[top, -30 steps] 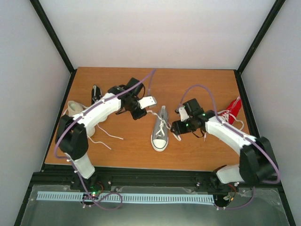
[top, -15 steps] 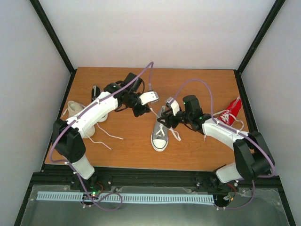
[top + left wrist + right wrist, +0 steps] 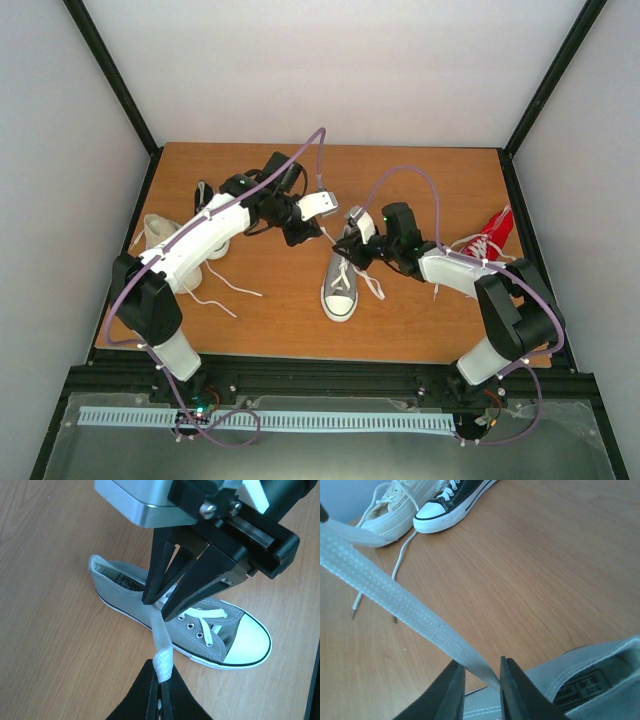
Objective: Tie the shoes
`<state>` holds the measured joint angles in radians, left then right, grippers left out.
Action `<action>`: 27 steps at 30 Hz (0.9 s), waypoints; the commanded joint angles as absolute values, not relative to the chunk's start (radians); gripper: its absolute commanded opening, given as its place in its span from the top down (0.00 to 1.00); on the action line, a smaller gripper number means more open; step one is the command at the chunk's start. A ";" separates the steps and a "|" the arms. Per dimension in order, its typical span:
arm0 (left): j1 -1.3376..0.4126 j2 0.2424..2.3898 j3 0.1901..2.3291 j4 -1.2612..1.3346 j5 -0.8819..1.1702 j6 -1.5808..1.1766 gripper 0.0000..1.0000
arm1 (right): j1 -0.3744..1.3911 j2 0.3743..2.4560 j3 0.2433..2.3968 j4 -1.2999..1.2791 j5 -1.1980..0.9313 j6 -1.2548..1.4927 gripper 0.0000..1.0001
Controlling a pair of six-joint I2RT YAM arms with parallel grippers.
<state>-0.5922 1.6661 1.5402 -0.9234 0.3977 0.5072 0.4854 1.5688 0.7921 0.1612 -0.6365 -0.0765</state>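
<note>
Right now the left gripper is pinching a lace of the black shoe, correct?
Wrong shoe. The left gripper is pinching a lace of the grey shoe. The left wrist view shows the lace running from its fingertips up to the right gripper's fingers, above that shoe.

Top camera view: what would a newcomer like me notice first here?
A white lace stretches taut above a grey sneaker in the middle. The left gripper pinches it, and it runs between the fingers of the right gripper. A red sneaker sits at the far right.
</note>
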 commanded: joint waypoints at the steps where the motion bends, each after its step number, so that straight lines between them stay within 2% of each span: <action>1: -0.595 1.648 1.581 -0.937 0.422 0.502 0.99 | 0.491 1.575 0.803 0.228 -0.598 -0.064 0.85; 3: -0.595 1.645 1.574 -0.944 0.429 0.509 0.99 | 0.491 1.565 0.796 0.236 -0.558 -0.047 0.96; 9: -0.603 1.645 1.474 -0.966 0.586 0.578 0.99 | 0.489 1.545 0.789 0.235 -0.487 -0.019 0.97; 13: -0.701 1.693 1.366 -0.975 0.614 0.655 0.96 | 0.488 1.536 0.785 0.233 -0.486 -0.025 0.97; 15: -0.733 1.689 1.334 -0.991 0.630 0.708 0.87 | 0.486 1.533 0.785 0.223 -0.488 -0.033 0.97; 18: -0.741 1.654 1.318 -1.035 0.659 0.787 0.54 | 0.485 1.522 0.771 0.222 -0.497 -0.043 0.97; 20: -0.728 1.656 1.364 -1.113 0.656 0.838 0.42 | 0.484 1.510 0.759 0.231 -0.501 -0.047 0.97; 24: -0.603 1.645 1.419 -1.109 0.689 0.856 0.42 | 0.483 1.499 0.752 0.227 -0.509 -0.064 0.97; 27: -0.525 1.666 1.427 -0.941 0.631 0.767 0.56 | 0.483 1.492 0.750 0.226 -0.516 -0.073 0.97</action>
